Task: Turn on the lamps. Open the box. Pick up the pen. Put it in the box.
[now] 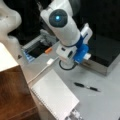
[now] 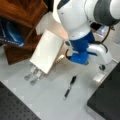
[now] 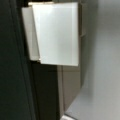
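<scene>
The gripper [image 1: 86, 56] hangs at the closed box's [image 1: 105, 53] front edge, near its pale latch [image 3: 56, 35]; I cannot tell how its jaws stand. The pen [image 1: 87, 87] lies free on the grey desk [image 1: 105, 100], near the box. It looks light, stiff and slippery, best pinched mid-barrel.

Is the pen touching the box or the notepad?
Apart from both. In a front view the pen lies alone on the grey table, with bare surface between it, the box and the notepad.
</scene>
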You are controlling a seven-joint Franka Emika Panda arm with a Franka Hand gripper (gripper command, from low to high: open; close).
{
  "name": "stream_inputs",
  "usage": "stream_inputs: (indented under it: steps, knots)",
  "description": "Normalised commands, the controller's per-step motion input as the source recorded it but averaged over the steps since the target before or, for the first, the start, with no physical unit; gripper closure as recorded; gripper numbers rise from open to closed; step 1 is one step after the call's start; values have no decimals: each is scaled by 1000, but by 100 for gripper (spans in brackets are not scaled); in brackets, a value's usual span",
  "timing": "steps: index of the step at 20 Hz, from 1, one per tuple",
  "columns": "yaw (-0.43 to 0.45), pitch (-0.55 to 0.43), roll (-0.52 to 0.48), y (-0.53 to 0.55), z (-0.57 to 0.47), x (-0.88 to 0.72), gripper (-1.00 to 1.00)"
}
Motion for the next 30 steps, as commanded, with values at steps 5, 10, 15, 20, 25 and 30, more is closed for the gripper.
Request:
stream_inputs:
  steps: [5,10,15,20,25,30]
  knots:
    - [-18,23,417,-103,-184,-37,-100]
    - [-20,32,415,-97,-150,9,-100]
    - [-47,51,417,-101,-138,46,-100]
    - [-37,2,342,-90,-139,83,-100]
    - [-40,-18,256,-57,-119,70,-100]
    - [-64,-54,210,5,-124,64,-100]
